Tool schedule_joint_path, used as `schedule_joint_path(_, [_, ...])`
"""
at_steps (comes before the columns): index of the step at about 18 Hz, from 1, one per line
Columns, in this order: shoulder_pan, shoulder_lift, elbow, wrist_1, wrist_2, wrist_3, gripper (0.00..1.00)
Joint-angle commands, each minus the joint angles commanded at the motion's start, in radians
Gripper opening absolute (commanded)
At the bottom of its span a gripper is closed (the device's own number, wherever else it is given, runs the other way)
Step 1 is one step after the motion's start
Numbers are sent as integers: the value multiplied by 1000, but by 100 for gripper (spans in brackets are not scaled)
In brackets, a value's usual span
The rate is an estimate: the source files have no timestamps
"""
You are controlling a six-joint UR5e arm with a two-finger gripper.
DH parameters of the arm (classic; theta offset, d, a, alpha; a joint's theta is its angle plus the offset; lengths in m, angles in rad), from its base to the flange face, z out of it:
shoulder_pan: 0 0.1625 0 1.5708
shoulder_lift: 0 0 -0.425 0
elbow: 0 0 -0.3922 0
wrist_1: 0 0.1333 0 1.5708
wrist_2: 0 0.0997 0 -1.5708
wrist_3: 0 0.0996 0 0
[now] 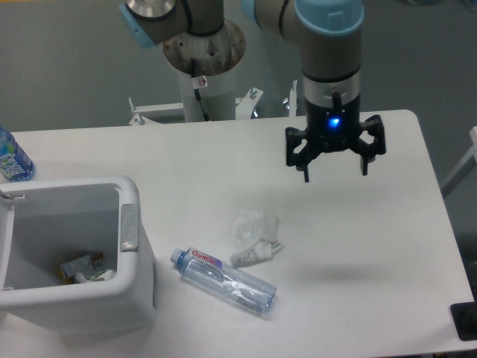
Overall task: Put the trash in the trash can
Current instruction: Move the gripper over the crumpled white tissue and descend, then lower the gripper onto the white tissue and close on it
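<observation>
White tabletop (387,246) fills most of the view, with grey floor behind it and the arm's pedestal at the far edge. At the far left edge a blue-labelled bottle (11,158) stands upright, partly cut off by the frame; it sits well apart from the rest and looks to be no part of the job. Next comes the trash can (133,283), mouth up at the near left corner, its grey tab on the rim, with a few scraps already lying at the bottom. Just right of it the clear bottle (223,280) lies on its side, blue cap toward the bin, flat and free to be gripped across its body. Beside and a little beyond it rests the crumpled wrapper (252,226) with its small white tube (253,253). Further right, the gripper (335,173) hangs above the table, fingers spread wide and holding nothing, probably poised to descend on one of the pieces.
</observation>
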Motion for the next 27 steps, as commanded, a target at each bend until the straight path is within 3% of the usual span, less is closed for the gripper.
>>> schedule_joint_path(10, [-17,-14,-34,23,-2,-9,100])
schedule_joint_path(12, [-37,-17,-69,67,8,-21,100])
schedule_joint_path(15, [-57,-11,-178,191,6,-51,100])
schedule_joint_path(18, [-87,-12,-235,196,8,-13,100])
schedule_joint_path(23, [-132,-58,-313,207,6,227,100])
schedule_joint_path(27, [-156,-123,-330,212,0,213,100])
